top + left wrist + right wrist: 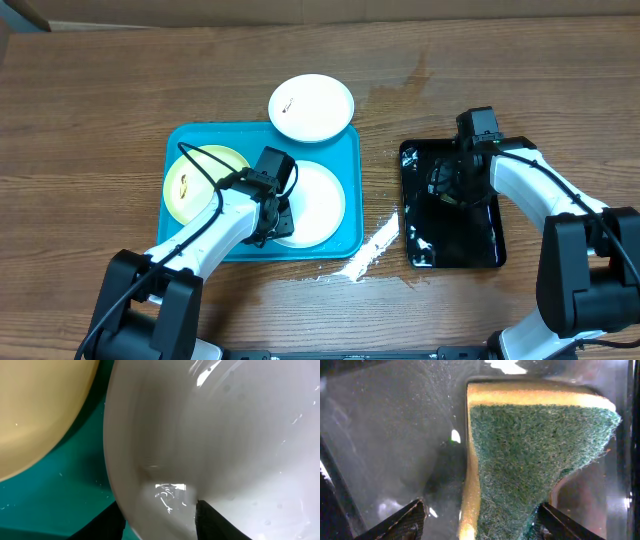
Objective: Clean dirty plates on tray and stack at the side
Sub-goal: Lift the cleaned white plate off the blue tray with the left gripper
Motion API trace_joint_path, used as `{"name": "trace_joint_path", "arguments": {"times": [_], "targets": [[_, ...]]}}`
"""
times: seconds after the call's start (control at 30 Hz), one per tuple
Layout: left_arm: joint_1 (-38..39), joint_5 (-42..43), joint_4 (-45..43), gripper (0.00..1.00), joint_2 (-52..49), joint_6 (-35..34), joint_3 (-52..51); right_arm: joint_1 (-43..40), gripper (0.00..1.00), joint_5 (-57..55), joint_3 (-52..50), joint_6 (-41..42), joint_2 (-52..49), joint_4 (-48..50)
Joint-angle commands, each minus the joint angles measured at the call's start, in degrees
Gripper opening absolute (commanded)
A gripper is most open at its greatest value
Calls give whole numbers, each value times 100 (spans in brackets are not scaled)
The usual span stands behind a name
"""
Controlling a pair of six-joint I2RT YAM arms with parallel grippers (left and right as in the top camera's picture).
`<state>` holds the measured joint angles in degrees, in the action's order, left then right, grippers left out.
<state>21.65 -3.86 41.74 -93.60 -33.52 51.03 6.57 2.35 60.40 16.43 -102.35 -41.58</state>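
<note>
Left end effector [159, 522], three plates [311, 107], one tray [220, 135]

Our left arm [205, 235], white shells over black joints, reaches from the near edge diagonally forward and to the right. Its wrist is bent so that the black two-finger left gripper [270, 222] points down. In the left wrist view its two dark fingers [215, 522] stand apart at the bottom of the frame; we cannot tell whether they are pressing on anything. Our right arm [545, 185], of the same white and black build, rises from the near right corner, then folds leftward at the elbow. Its black two-finger right gripper [447, 185] points down, with its fingers [402, 520] spread wide and the jaws parted.
</note>
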Motion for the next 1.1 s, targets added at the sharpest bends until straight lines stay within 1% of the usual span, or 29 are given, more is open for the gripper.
{"name": "trace_joint_path", "arguments": {"times": [0.0, 0.03, 0.07, 0.17, 0.3, 0.37, 0.4, 0.5, 0.6, 0.83, 1.07], "targets": [[-24, -81, -46, 38, 13, -22, -42, 11, 72, 33, -74, -20, -11, -33], [-24, -85, -48, 29, 13, 76, -42, 11, 72, 33, -74, -20, -11, -37], [-26, -109, -50, 27, 13, 133, -39, 11, 72, 33, -74, -20, -11, -42], [-26, -302, -39, 26, 22, 238, 13, 11, 73, 33, -74, -20, -11, -33], [-26, -317, -26, 14, 66, 361, 149, 11, 74, 33, -74, -20, -11, -26], [-26, -317, 15, 6, 81, 448, 269, 11, 75, 33, -74, -20, -11, -26], [-26, -317, 66, 4, 83, 494, 358, 11, 75, 33, -74, -20, -11, -28], [-26, -323, 431, 4, 83, 531, 817, 11, 76, 33, -74, -20, -11, -26], [-26, -422, 560, 4, 83, 564, 1014, 11, 77, 33, -74, -20, -11, -26], [-39, -752, 702, 4, 83, 634, 1104, 11, 77, 33, -74, -20, -11, -28], [-291, -662, 782, 4, 83, 671, 1110, 11, 77, 33, -74, -20, -11, -31]]}}
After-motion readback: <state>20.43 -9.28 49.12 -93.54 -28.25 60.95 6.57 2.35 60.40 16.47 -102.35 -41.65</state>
